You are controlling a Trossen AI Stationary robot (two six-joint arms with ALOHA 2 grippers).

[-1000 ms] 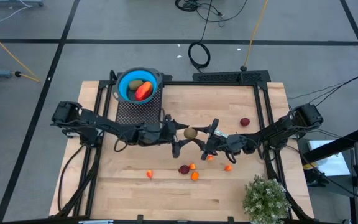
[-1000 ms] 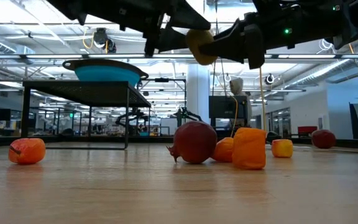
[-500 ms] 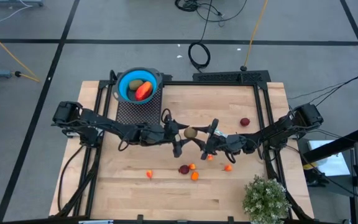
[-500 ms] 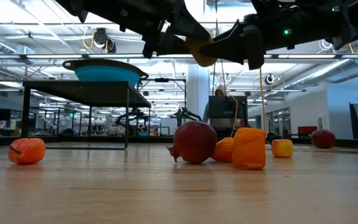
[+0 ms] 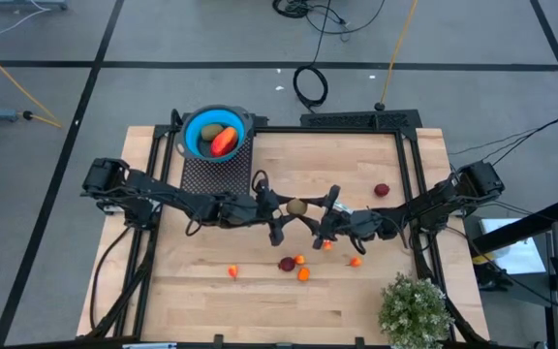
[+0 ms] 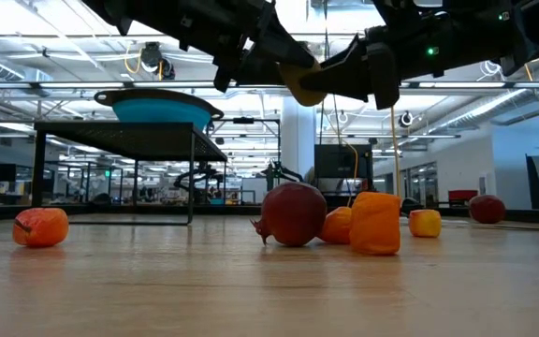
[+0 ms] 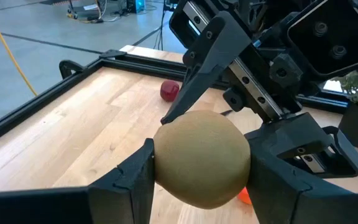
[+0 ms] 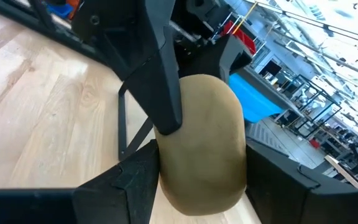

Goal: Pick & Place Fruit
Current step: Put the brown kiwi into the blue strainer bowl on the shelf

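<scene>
Left gripper: I see my left gripper (image 5: 277,207) raised above the middle of the table (image 5: 211,301), its fingers pressed against the sides of the brownish-green oval (image 5: 297,206).
Right gripper: I see my right gripper (image 5: 320,210) meeting it from the opposite side, its fingers also clamped on the same oval.
Held fruit: one brownish-green oval, off the wood and pinched between all four fingers; the low view shows it (image 6: 298,82) well above the tabletop.
Bowl: one blue bowl (image 5: 194,124) on a black stand at the far left of the table, holding two pieces that I can count: one red-orange piece (image 5: 224,142) and one greenish piece (image 5: 211,132).
Dark red fruit: two on the table, one (image 5: 286,263) near the front centre, one (image 5: 382,190) far right.
Small orange fruit: I count five on the wood, one (image 5: 232,272) apart at left, the others clustered under and beside the grippers.
Plant: one potted plant (image 5: 413,308) at the near right corner.
</scene>
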